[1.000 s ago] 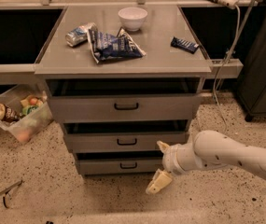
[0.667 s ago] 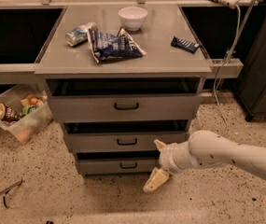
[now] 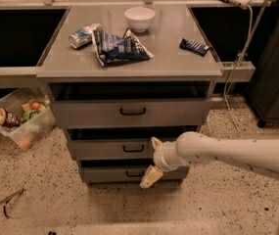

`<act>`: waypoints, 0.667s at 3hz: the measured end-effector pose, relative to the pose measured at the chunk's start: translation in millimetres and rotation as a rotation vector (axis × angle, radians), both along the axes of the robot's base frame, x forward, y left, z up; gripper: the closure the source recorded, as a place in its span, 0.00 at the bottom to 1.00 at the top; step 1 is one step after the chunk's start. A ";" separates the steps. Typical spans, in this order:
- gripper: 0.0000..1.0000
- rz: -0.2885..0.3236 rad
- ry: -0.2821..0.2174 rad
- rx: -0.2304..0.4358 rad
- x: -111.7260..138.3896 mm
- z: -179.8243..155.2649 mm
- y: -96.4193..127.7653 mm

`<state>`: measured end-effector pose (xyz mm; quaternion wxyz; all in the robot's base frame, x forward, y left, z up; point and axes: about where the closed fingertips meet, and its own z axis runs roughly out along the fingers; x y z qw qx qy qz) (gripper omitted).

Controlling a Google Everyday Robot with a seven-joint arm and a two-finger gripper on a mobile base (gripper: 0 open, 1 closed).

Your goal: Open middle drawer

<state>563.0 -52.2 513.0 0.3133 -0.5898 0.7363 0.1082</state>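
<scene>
The middle drawer [image 3: 104, 150] is the mid-sized grey front with a small black bar handle [image 3: 133, 148], in the cabinet under the grey counter. A dark gap shows above its front. My gripper [image 3: 152, 159] hangs in front of the cabinet, just right of that handle, at the end of the white arm [image 3: 227, 153] that comes in from the right. Its cream fingers are spread, one finger [image 3: 156, 142] up at the middle drawer's front and the other down over the bottom drawer. It holds nothing.
The top drawer [image 3: 129, 112] stands out furthest; the bottom drawer [image 3: 104, 174] is lowest. On the counter [image 3: 178, 62] lie a white bowl [image 3: 139, 18], a blue chip bag [image 3: 121, 47], a can [image 3: 82, 35] and a dark bar [image 3: 194, 46]. A clear bin [image 3: 19, 119] of food sits on the floor at left. A dark cabinet [image 3: 276, 58] stands at right.
My gripper and arm have moved a little left and down, closer to the middle drawer's handle. The drawers have not moved.
</scene>
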 end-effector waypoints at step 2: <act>0.00 -0.035 0.035 -0.069 21.5 -29.0 -7.3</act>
